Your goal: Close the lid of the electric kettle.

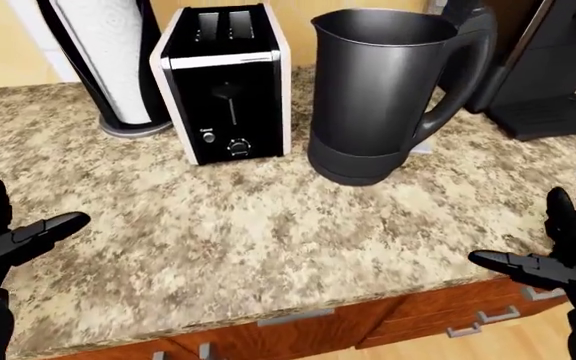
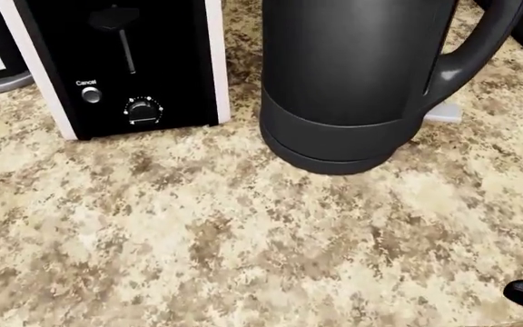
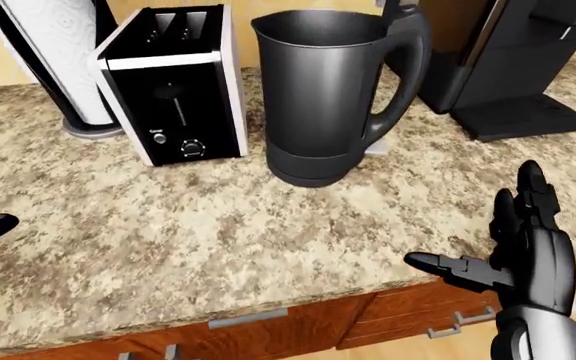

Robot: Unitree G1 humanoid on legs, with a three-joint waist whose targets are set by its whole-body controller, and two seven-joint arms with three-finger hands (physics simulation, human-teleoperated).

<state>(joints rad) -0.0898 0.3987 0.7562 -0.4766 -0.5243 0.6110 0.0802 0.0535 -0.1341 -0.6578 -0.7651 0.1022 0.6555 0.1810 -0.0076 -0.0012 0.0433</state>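
Observation:
The black electric kettle point(image 1: 378, 97) stands on the speckled counter point(image 1: 268, 232), handle to the right. Its mouth is uncovered and its lid point(image 1: 465, 13) stands raised above the handle, cut by the view's top edge. The head view shows the kettle body point(image 2: 352, 82) and the toaster up close. My left hand point(image 1: 28, 214) hovers open at the left edge, fingers spread, far from the kettle. At the lower right my right hand point(image 3: 473, 217) is open too, over the counter's near edge, below and right of the kettle. Neither hand touches anything.
A black and white toaster point(image 1: 226, 82) stands just left of the kettle, with a paper towel roll point(image 1: 108, 60) further left. A black coffee machine point(image 1: 558, 60) is at the right. Wooden drawers with grey handles point(image 1: 293, 316) lie under the counter.

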